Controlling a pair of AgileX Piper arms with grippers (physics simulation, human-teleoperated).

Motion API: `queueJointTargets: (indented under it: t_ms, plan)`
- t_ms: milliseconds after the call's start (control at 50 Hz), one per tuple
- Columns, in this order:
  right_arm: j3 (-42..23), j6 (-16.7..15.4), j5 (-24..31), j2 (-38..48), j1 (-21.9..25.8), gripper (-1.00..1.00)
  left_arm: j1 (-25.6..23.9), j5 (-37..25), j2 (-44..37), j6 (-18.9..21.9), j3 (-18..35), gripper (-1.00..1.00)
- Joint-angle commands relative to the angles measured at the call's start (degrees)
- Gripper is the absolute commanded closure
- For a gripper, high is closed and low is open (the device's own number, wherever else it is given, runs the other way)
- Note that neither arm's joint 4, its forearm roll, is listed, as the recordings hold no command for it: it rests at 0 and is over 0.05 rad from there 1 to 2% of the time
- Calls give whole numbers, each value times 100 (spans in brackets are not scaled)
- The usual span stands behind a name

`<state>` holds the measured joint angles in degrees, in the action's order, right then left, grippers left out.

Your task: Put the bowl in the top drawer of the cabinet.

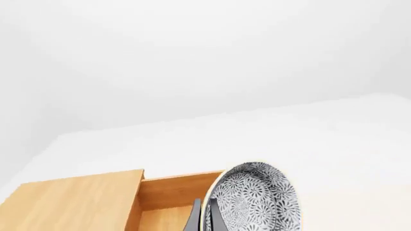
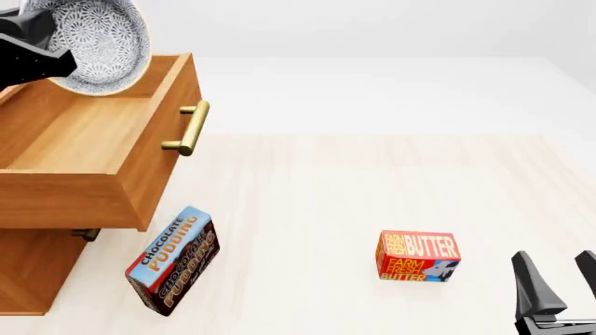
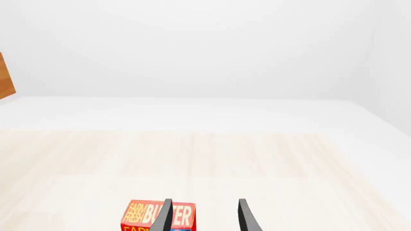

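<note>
The bowl [image 2: 100, 40], white with a blue-grey floral pattern, hangs tilted on edge over the open top drawer [image 2: 79, 136] of the cabinet [image 2: 28, 276]. My left gripper [image 2: 58, 59] is shut on its rim. In the left wrist view the bowl [image 1: 257, 199] sits beside the left gripper [image 1: 205, 219], above the drawer's wall [image 1: 183, 182]. The drawer's brass handle [image 2: 186, 129] faces the table. My right gripper [image 2: 563, 286] stands open near the front right, with nothing between its fingers.
A chocolate pudding box [image 2: 172, 262] lies in front of the cabinet, below the pulled-out drawer. A red butter box [image 2: 418, 257] stands left of the right gripper [image 3: 204, 216]; the butter box [image 3: 144, 216] shows in the right wrist view beside its fingers.
</note>
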<state>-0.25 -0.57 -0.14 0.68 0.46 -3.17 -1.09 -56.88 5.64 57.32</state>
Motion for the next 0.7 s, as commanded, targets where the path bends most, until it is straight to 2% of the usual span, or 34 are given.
queueJointTargets:
  t_ms: [20,60,80,140,160,220,240,280,420,540,560,700]
  plan:
    - [0,0,0,1,0,-100,527,3,-399,-403,231,100]
    - [0,0,0,-1,-2,-100,587,5,-425,-398,285,100]
    - [0,0,0,1,0,-100,667,-77,-492,-590,354,100]
    - [0,1,0,0,0,-100,677,-37,-512,-497,369,100]
    - [0,1,0,-1,0,-100,733,-111,-616,-652,455,100]
    - [0,1,0,-1,1,-100,743,-91,-624,-628,462,100]
    - [0,0,0,2,0,-100,824,-149,-716,-804,535,100]
    - [0,0,0,-1,1,-100,833,-195,-770,-898,573,100]
    - [0,1,0,0,0,-100,764,-218,-911,-1009,579,100]
    - [0,1,0,-1,2,-100,725,-238,-1017,-1201,525,100]
    - [0,0,0,0,2,-100,710,-288,-1095,-1338,549,100]
    - [0,1,0,1,0,-100,854,-235,-1143,-1403,460,100]
